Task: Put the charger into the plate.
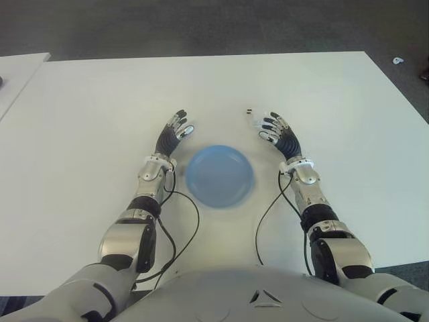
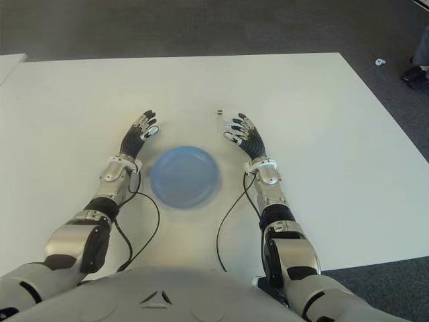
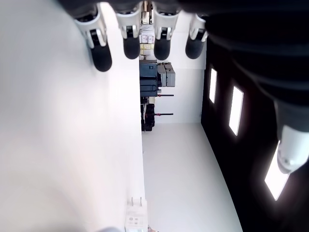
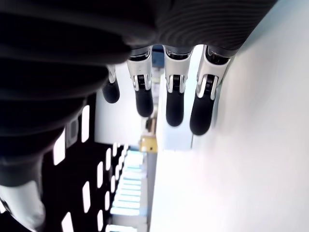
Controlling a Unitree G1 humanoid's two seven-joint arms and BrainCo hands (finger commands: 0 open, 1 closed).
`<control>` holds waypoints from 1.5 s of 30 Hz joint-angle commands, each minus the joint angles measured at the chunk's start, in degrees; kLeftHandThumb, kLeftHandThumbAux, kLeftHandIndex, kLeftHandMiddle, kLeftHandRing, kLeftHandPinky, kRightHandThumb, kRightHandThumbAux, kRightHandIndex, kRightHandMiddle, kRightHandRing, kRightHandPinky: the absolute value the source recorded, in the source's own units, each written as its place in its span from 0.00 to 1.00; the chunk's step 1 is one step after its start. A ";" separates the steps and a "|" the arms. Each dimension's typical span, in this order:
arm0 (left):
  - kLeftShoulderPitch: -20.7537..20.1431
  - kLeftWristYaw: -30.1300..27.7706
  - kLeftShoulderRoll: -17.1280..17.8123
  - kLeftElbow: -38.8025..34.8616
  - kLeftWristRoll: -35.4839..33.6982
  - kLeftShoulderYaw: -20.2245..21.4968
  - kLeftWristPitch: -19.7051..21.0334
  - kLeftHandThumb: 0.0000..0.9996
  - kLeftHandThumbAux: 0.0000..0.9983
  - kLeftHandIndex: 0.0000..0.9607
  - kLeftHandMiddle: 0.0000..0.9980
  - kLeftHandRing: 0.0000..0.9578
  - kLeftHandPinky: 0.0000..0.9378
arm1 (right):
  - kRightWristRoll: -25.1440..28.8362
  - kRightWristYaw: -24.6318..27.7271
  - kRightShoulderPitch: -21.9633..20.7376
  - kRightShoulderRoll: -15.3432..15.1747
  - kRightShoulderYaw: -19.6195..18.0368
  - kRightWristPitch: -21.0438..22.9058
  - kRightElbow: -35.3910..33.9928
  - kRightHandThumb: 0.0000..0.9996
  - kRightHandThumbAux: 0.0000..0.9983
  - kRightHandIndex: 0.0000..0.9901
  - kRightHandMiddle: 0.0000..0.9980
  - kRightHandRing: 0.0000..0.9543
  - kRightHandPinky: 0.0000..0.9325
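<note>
A blue plate (image 1: 220, 176) sits at the centre of the white table (image 1: 87, 121), holding nothing; the charger (image 1: 255, 119), small and white with its prongs showing, lies on the table just above and right of the plate, next to the right hand's fingertips; the right hand (image 1: 276, 129) shows at centre right, fingers extended and relaxed, gripping nothing; the left hand (image 1: 173, 132) shows left of the plate, fingers likewise spread and unladen.
</note>
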 commanded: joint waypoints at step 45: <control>1.70 0.67 -1.13 1.53 1.65 -0.44 2.74 0.01 0.55 0.00 0.00 0.00 0.00 | -33.24 -25.34 -9.86 -11.56 15.86 8.00 -11.94 0.26 0.65 0.16 0.27 0.34 0.36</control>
